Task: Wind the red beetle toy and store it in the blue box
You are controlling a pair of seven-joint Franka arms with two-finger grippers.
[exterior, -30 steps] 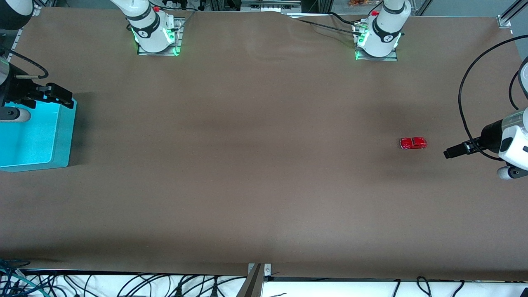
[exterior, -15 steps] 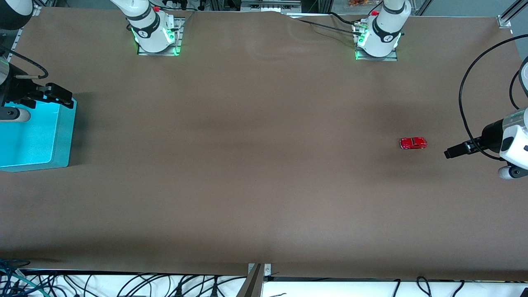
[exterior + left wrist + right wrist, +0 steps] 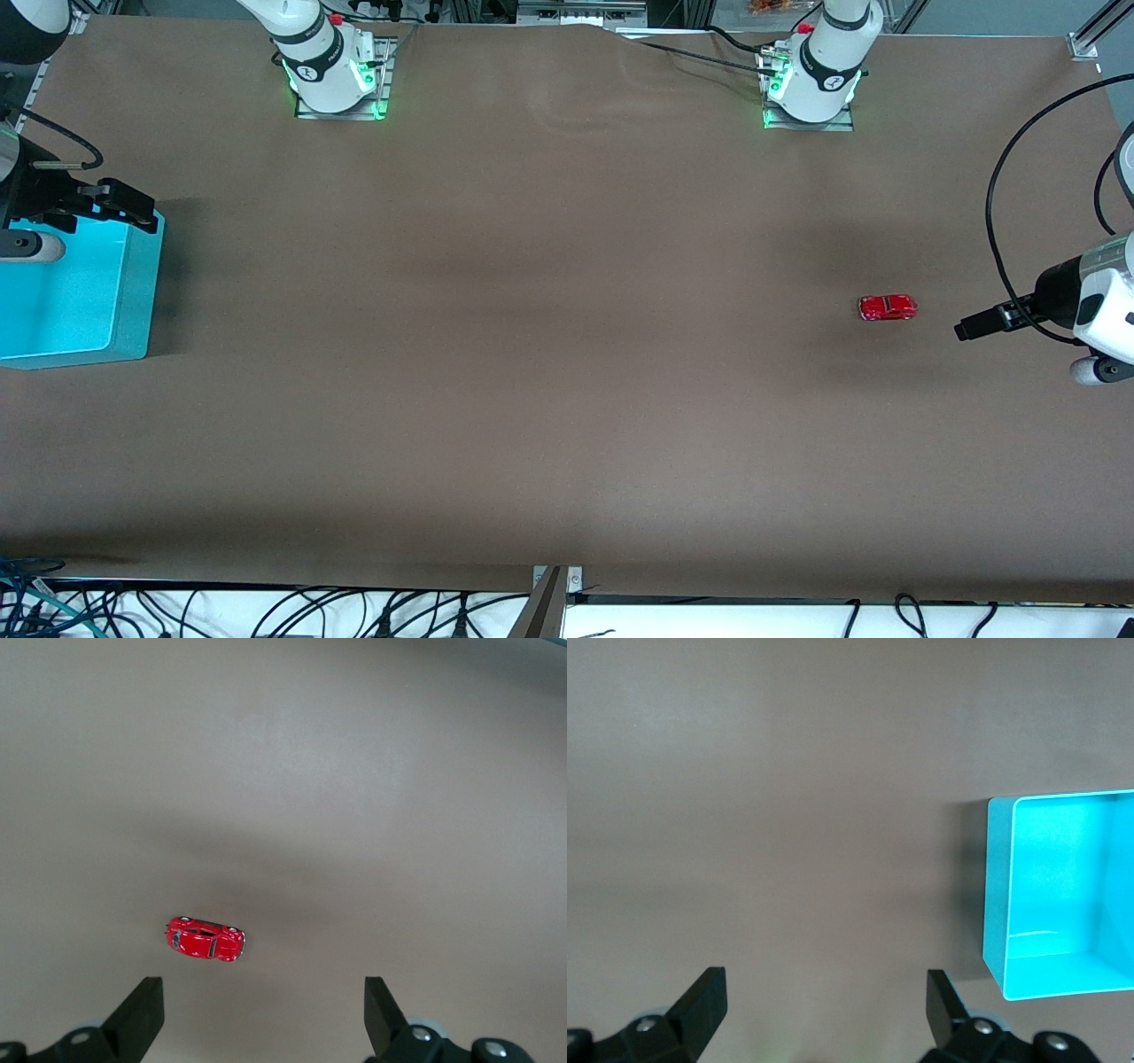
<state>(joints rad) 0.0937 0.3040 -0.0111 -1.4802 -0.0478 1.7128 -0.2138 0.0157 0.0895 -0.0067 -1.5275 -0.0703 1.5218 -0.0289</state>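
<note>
Right of centre, the red beetle toy (image 3: 888,307) looks light, rigid, glossy-slick: pinch its flanks; left gripper (image 3: 264,1014) and right gripper (image 3: 826,1005) gape wide, empty.

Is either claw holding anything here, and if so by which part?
Nothing is held. Both the left claw and right claw are open and empty; the car sits on the table.

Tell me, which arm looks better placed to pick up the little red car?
Probably the left arm. Its open pincer hangs close beside the red beetle toy, which also shows between its fingers in its wrist view. The right pincer waits open above the blue box.
</note>
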